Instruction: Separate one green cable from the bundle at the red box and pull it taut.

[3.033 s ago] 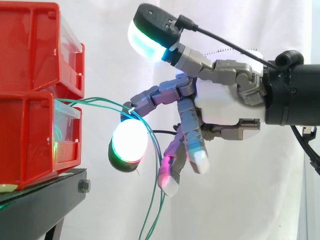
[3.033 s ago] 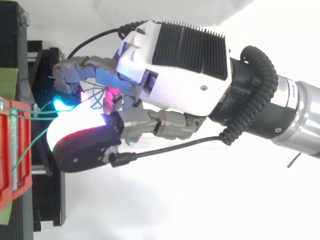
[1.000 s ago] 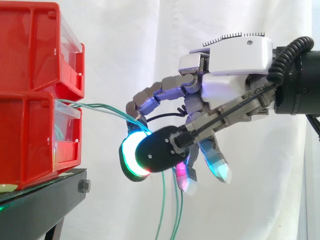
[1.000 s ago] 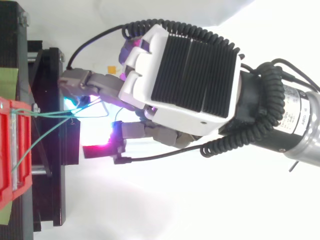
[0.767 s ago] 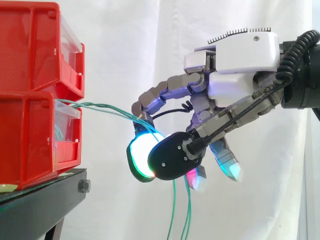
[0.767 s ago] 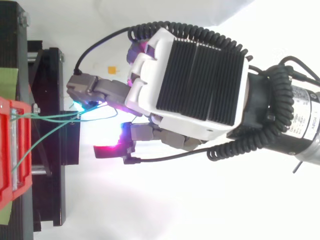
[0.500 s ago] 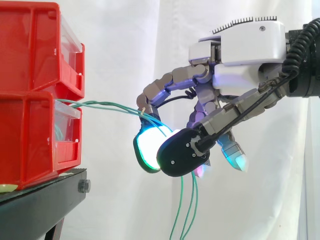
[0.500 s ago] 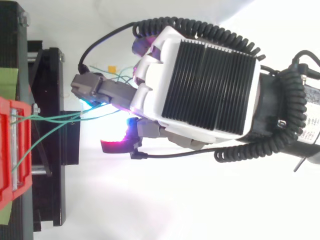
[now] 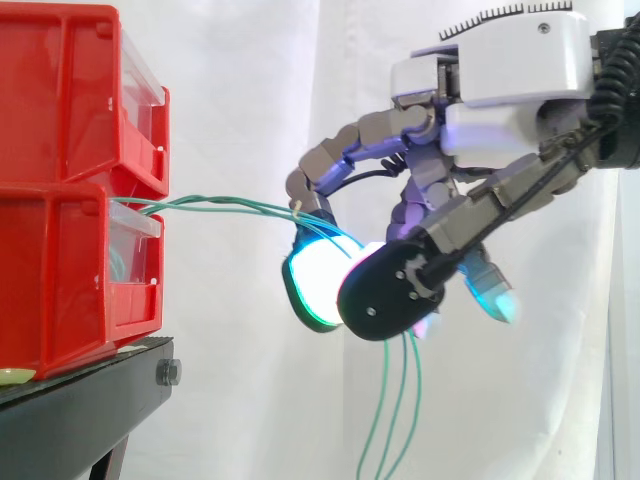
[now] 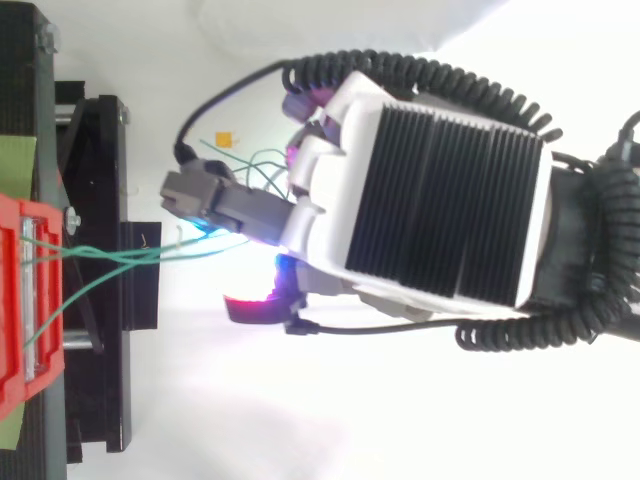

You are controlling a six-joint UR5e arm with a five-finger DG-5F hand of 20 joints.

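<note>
— Where are the cables?

— The cables (image 9: 230, 206) come out of the clear front of the lower bin (image 9: 60, 280) at the left, under the upper bin (image 9: 60, 90). They run right, close together and nearly level, to the hand (image 9: 510, 70). Between bin and hand they are almost straight, with a slight bow. Past the hand they drop and hang loose in front of the curtain (image 9: 240, 80).

— And the hand?

— Clamped on the cables. A curled finger hooks over them, and they pass between its green-white pad (image 9: 318, 275) and the thumb (image 9: 390, 295), whose black back faces the near side. Several strands reach the pinch together; I cannot tell how many are in it. The other fingers point down, right of the pinch.

— From above?

— The strands leave the bin's rim as a bunch. One more starts nearer along that rim and slants over the stand (image 10: 100, 380) to join them.

— Any labels?

— Green tape (image 10: 15, 160) on the stand's left edge, and a small orange square (image 10: 228, 140) on the white ground, far of the hand. Any print there is too small to tell.
</note>
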